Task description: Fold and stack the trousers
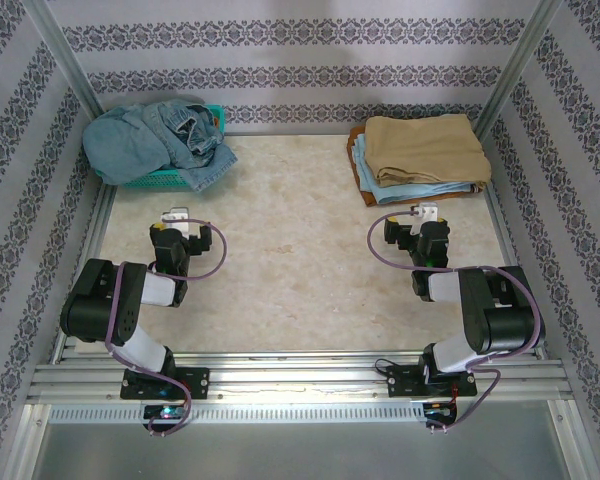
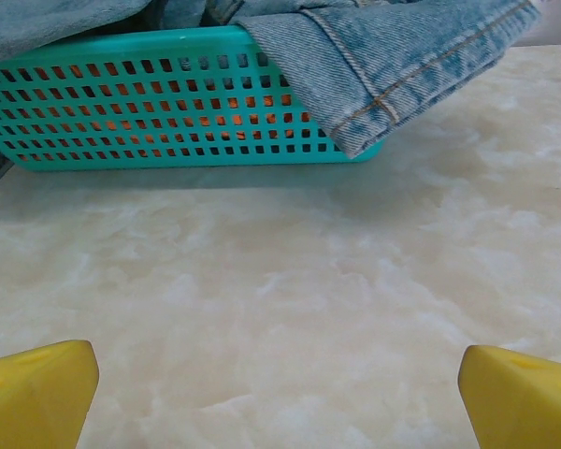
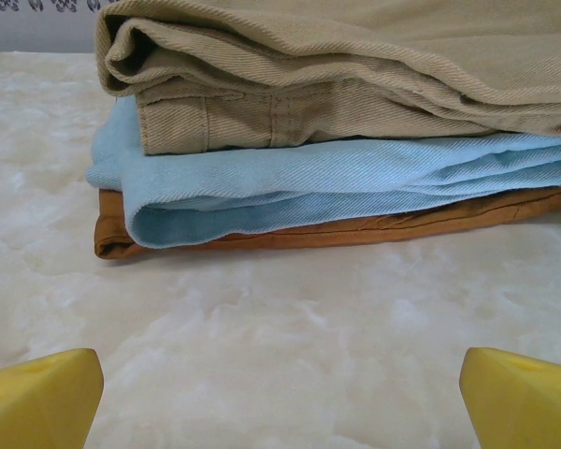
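Jeans [image 1: 158, 143] lying heaped in teal basket [image 2: 122, 103], far-left corner of table [image 1: 300, 270] | denim looking heavy, limp; overhanging hem [image 2: 360, 131] probably offering best hold | left gripper [image 1: 177, 218], right gripper [image 1: 428, 213] gaping empty.

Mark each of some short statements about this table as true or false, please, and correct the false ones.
1. The jeans lie heaped in the teal basket, part hanging over its rim. True.
2. The tan trousers top the folded stack. True.
3. The stack sits at the far left. False: it sits far right on the table; the basket is far left.
4. Both arms' jaws are shut on cloth. False: both stand open, holding nothing.
5. A light-blue garment lies at the stack's bottom. False: a brown garment does; the light-blue one is in the middle.
6. Through the basket's holes something orange shows. True.
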Robot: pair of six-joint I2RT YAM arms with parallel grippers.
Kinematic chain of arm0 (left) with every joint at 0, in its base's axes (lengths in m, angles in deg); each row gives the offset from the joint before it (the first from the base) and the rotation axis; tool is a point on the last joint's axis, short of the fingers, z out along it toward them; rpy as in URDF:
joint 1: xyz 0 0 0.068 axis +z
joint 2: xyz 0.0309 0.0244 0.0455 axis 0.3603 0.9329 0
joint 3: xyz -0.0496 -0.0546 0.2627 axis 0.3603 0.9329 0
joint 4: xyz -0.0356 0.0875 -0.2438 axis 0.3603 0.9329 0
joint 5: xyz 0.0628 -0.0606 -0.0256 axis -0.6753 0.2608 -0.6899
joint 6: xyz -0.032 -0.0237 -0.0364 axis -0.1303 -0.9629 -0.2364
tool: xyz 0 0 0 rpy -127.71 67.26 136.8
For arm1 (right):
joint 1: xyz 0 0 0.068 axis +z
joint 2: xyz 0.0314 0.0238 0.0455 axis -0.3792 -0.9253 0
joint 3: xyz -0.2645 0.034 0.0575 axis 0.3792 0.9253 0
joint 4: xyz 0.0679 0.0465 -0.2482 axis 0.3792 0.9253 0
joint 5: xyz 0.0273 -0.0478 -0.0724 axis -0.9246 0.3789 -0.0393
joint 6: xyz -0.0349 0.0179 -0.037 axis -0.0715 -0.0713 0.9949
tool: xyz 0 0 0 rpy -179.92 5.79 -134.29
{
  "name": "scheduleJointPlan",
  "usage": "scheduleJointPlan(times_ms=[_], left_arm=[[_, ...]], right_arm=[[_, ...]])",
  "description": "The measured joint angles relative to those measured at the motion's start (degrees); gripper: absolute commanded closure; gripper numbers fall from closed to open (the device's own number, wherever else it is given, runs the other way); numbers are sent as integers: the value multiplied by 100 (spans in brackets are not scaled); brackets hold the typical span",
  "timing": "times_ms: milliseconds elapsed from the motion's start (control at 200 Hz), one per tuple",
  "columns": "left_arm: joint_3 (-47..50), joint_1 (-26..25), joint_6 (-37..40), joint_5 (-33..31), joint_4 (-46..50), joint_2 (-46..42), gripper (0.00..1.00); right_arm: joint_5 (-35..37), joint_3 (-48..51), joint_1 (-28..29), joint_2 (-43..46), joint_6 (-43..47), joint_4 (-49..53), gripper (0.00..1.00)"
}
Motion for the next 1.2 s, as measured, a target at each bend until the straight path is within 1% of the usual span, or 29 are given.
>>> scheduleJointPlan(times_ms=[125,205,260,320,380,465,535,615,679,734,759,829,899,994,1074,1154,1204], left_arm=[[0,4,-42,-129,15,-13,0],[42,-9,-31,-149,17,-129,0],[94,-103,13,-332,144,-378,0],[96,-310,90,-570,581,-984,0],[17,-483,133,-699,1108,-1853,0],[-514,-570,-52,-975,2295,-3169,1],[-1274,-570,-577,-1316,3436,-4041,1],[-2190,-570,-1373,-1545,4778,-4846,1],[-2516,-570,-1832,-1534,5431,-5547,1],[-2428,-570,-2166,-1504,5794,-6201,1],[-2328,-570,-2291,-1458,5917,-6542,1],[-2142,-570,-2544,-1298,6323,-7191,1],[-2127,-570,-2686,-1137,6675,-7287,1],[-2168,-570,-2739,-857,7095,-6981,1],[-2208,-570,-2750,-686,7259,-6625,1],[-2256,-570,-2717,-437,7318,-6312,0],[-2406,-570,-2638,-286,7368,-6070,11]], right_arm=[[31,0,4,0,0,0,2],[251,0,83,87,9,76,2],[433,-33,188,310,48,334,2],[645,-149,415,778,173,831,2],[850,-356,737,1381,271,1344,2],[1150,-981,1239,2221,179,2323,2],[1255,-1812,1534,2809,-428,3469,2],[1180,-2540,1491,3392,-1370,4487,2],[887,-2542,1213,3928,-2168,4782,2],[538,-2269,881,4343,-2754,4907,2],[396,-2173,745,4419,-2990,5007,4],[66,-2085,557,4232,-3392,5335,9],[-291,-2100,612,3679,-3582,5556,15],[-632,-2214,861,2761,-3633,5825,22],[-837,-2376,1237,2041,-3499,5980,24],[-931,-2479,1550,1617,-3394,6030,24],[-1001,-2485,1665,1486,-3333,6024,24]])
